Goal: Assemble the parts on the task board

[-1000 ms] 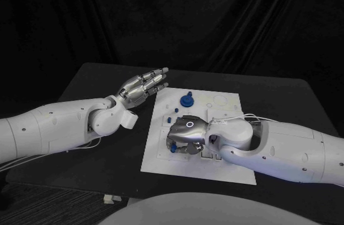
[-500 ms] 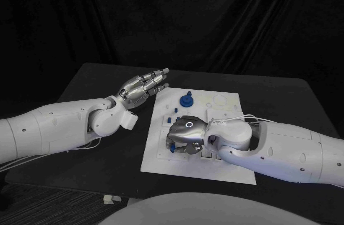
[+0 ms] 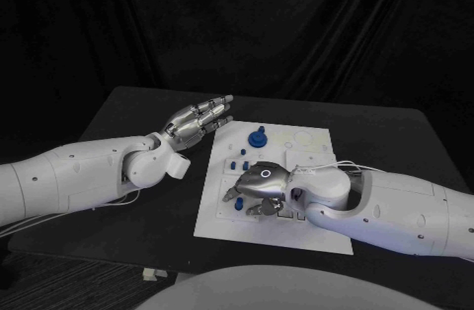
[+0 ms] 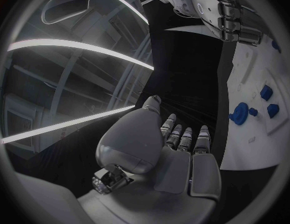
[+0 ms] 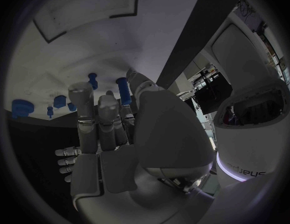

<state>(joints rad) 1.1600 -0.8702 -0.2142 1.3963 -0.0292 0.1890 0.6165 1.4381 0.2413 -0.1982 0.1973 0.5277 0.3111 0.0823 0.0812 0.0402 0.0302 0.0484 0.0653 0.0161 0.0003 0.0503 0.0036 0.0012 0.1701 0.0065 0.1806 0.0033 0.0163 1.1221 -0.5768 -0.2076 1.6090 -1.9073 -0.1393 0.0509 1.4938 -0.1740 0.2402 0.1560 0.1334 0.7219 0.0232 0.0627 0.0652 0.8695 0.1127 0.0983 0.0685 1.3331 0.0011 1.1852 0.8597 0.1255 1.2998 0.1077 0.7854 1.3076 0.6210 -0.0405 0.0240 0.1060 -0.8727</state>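
Right robot hand (image 3: 259, 187) part open above blue peg (image 5: 122, 88) on task board (image 3: 222, 217), empty, left robot hand (image 3: 198, 120) spread, empty

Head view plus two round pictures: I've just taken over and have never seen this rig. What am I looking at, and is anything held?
The machine is a robot with two white arms, each ending in a silver hand with fingers. The square picture is taken from its head, looking down at a black table. Each round picture comes from a camera at one wrist, behind that arm's own hand, so edges look bent.

On the table lies a white board with small blue pieces standing in its far part.

The left hand hovers by the board's far left corner, fingers stretched out, holding nothing. The right hand is over the middle of the board and is part open just above a small blue peg standing there, holding nothing.
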